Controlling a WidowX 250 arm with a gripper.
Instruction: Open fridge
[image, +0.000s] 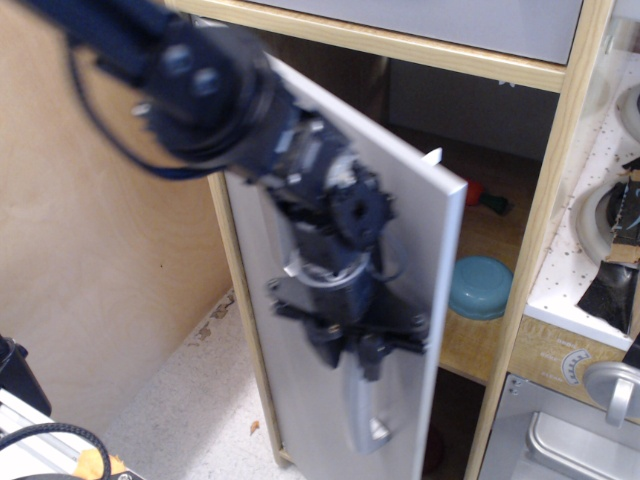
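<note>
The fridge (560, 150) is a tall cabinet with a light wood frame. Its silver-grey door (440, 230) stands swung out to the left, about half open. My black gripper (348, 352) is shut on the top of the curved silver handle (362, 415) on the door's front. The arm is blurred and covers the dispenser panel and its buttons. Inside, a wooden shelf (490, 345) holds a teal bowl (482, 287) and a small red and green item (483, 195).
A plywood wall (100, 260) stands to the left of the fridge. A grey panel (470, 25) sits above the door. At right are a white pegboard counter (590, 260) and an oven door with a dial (580, 410). Speckled floor (190, 410) lies below.
</note>
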